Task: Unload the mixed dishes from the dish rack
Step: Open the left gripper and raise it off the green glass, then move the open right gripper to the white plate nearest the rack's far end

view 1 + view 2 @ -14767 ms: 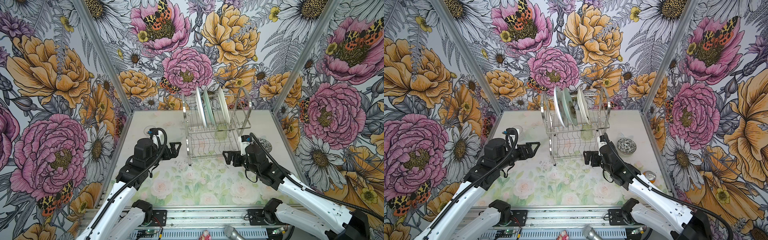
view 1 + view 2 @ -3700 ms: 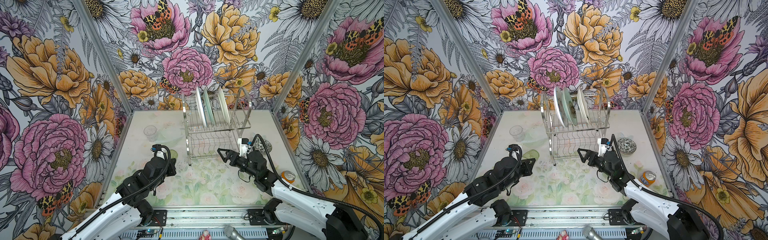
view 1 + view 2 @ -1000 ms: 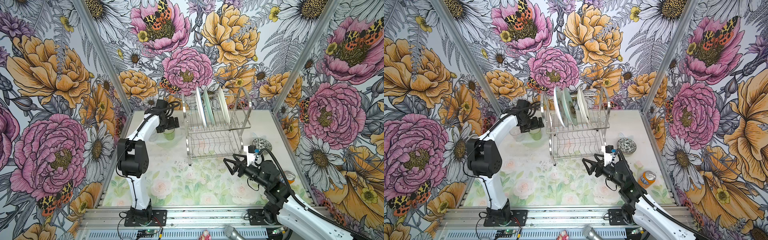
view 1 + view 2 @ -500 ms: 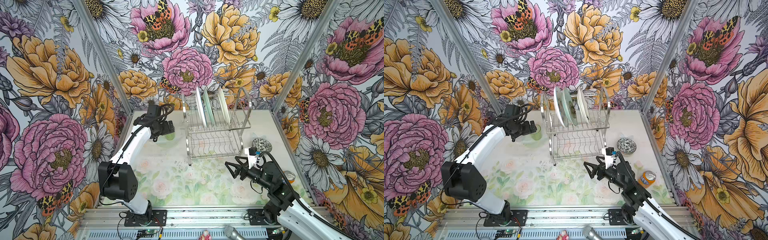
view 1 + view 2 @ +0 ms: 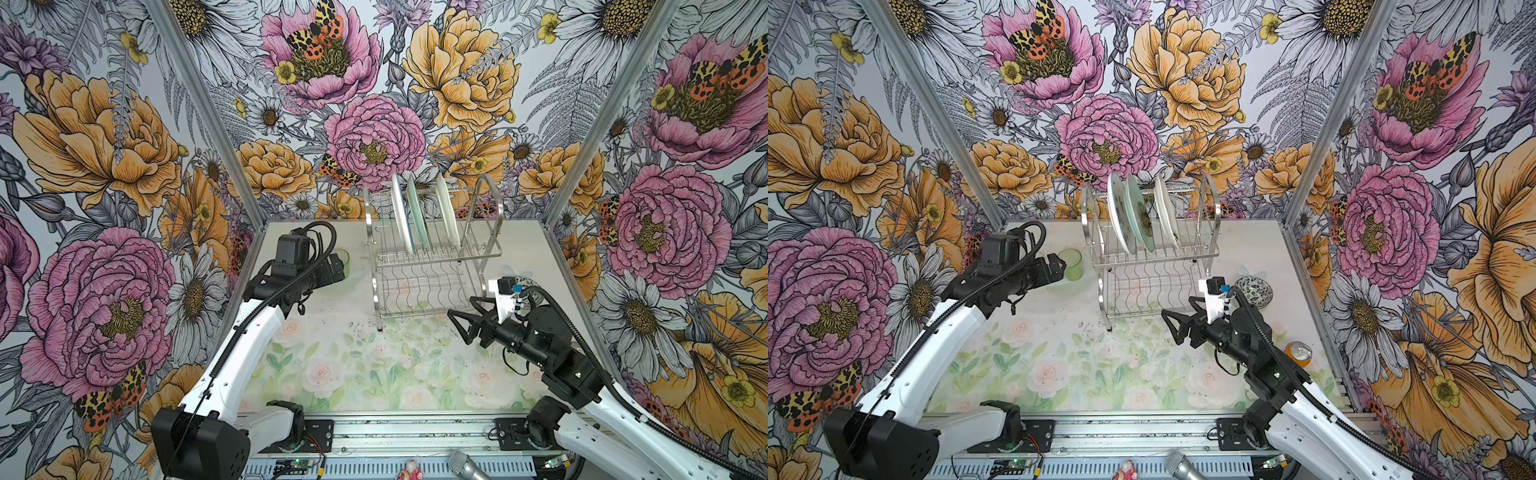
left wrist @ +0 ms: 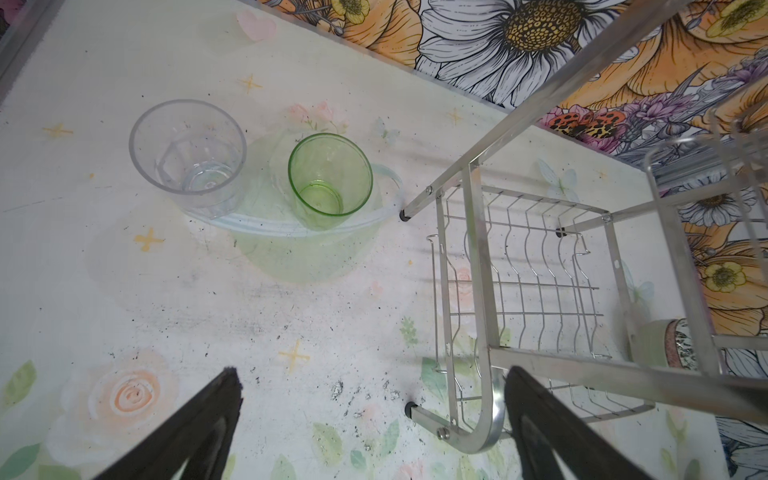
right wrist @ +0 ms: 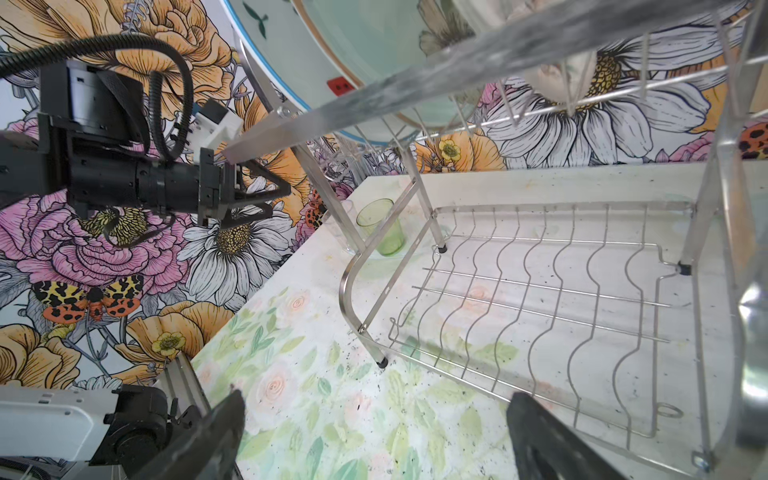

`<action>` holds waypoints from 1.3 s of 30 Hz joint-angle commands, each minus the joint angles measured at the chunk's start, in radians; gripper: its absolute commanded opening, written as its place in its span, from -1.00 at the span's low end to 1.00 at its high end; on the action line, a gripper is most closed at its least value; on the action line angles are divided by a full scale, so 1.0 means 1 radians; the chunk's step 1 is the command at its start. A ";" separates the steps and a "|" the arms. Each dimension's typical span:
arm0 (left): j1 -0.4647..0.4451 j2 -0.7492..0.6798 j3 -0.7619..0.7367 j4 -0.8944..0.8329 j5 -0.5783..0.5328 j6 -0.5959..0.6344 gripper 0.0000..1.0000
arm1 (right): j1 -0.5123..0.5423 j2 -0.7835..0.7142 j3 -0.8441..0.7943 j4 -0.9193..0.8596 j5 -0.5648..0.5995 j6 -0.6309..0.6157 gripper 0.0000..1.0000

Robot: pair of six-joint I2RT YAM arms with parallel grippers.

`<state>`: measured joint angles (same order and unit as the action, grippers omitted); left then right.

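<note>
**Unloading in progress, rack partly cleared.** The dish rack stands at upper centre in both top views, against the back wall. Its upper shelf carries three plates on edge in the slots, which keep them apart and near upright: the watermelon-print plate, the aqua plate and the cream plate. No dish shows on the lower tier.

Left of the rack, the green tumbler and the clear tumbler stand upright, mouths up, on the table. A patterned bowl and an orange can sit at the right of the table.

The left gripper hangs beside the tumblers with its jaws spread wide and holds nothing. The right gripper is equally wide and empty at the rack's lower front right corner.

The plates probably come next. The arched handles and back wall confine them, so upward looks the freest exit. Centre foreground offers the most open table.
</note>
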<state>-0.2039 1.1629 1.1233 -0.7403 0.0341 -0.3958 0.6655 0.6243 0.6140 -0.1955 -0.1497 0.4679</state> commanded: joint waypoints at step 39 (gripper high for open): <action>-0.007 -0.283 -0.142 0.102 0.180 0.008 0.98 | -0.133 0.610 0.792 -0.242 0.166 -0.393 0.51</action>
<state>-0.2073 0.8806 0.9936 -0.6853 0.1829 -0.3939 0.5369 1.2194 1.3739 -0.4301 0.0452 0.0891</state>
